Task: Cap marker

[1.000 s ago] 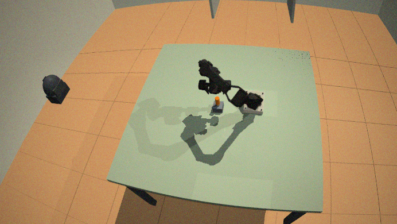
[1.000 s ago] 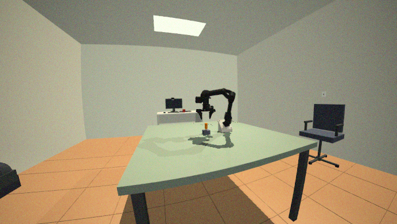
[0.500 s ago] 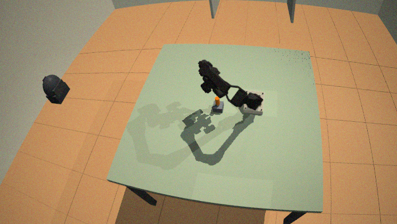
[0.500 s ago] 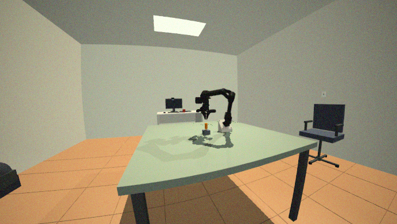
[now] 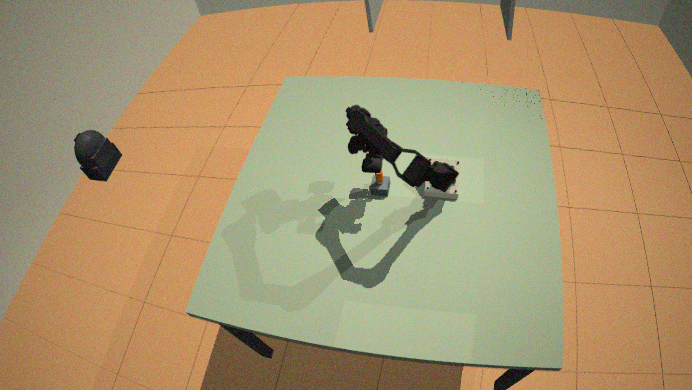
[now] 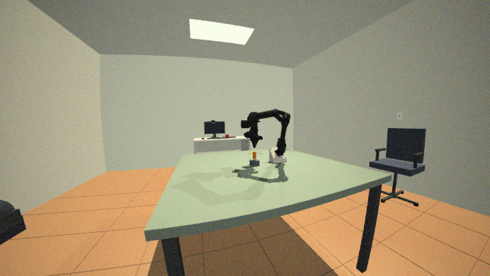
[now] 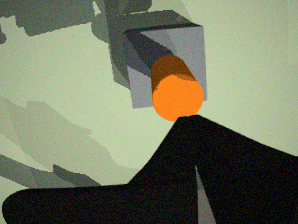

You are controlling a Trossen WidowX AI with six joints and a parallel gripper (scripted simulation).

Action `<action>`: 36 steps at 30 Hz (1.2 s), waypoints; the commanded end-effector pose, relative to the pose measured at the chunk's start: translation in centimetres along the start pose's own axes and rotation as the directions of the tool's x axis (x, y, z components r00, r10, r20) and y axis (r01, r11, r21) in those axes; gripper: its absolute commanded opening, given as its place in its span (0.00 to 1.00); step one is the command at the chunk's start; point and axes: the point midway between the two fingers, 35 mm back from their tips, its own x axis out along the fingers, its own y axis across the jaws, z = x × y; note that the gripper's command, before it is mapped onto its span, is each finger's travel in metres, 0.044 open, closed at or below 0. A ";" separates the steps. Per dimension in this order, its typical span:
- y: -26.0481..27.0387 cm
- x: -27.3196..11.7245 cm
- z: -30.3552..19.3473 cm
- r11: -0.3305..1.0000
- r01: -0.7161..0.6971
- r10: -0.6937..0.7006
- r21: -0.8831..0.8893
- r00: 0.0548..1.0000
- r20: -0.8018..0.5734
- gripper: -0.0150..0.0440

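Item: claw (image 6: 255,144), black, fingers drawn fully together to a point, nothing between them; hangs tip-down over the bench (image 6: 318,177), apart from all below it in the exterior view. Item: cap (image 7: 177,95), orange, round top facing up; directly beneath the claw tip, seated on the marker (image 5: 380,177), with the orange column standing upright; in the wrist view the closed tip sits at the near edge of the cap's round top, whether touching cannot be told from that view alone. Item: holder block (image 7: 174,51), grey, square; below the cap and further down from the claw, flat on the bench, carrying the marker. Item: arm base plate (image 5: 442,185), pale, off to the side of the claw and near the block. Condition, judged: cap appears placed; full seating cannot be confirmed, so a downward press with the closed tip seems the step in hand. Hazards, judged: tip looks off-centre toward the cap's rim, so a push could slide off the edge, tilt the cap or lever the marker in its block; too hard a push could shift the block along the bench; a sideways exit kept low could catch the cap and knock it askew
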 end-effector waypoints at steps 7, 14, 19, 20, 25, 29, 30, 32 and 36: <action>0.0 0.7 0.0 1.000 -0.004 0.004 0.023 1.000 0.003 0.25; 0.1 1.8 0.0 1.000 -0.004 0.004 0.023 1.000 0.003 0.25; 0.1 2.5 0.0 1.000 -0.004 0.004 0.023 1.000 0.003 0.25; 0.1 2.7 0.0 1.000 -0.005 0.004 0.023 1.000 0.003 0.25; 0.1 3.4 0.0 1.000 -0.005 0.005 0.023 1.000 0.004 0.25; 0.1 4.0 0.0 1.000 -0.005 0.005 0.023 1.000 0.004 0.25; 0.1 4.1 0.1 1.000 -0.005 0.005 0.023 1.000 0.004 0.25; 0.0 3.7 0.2 1.000 0.002 -0.002 0.017 1.000 0.007 0.25; 0.0 3.7 0.2 1.000 0.002 -0.002 0.017 1.000 0.007 0.25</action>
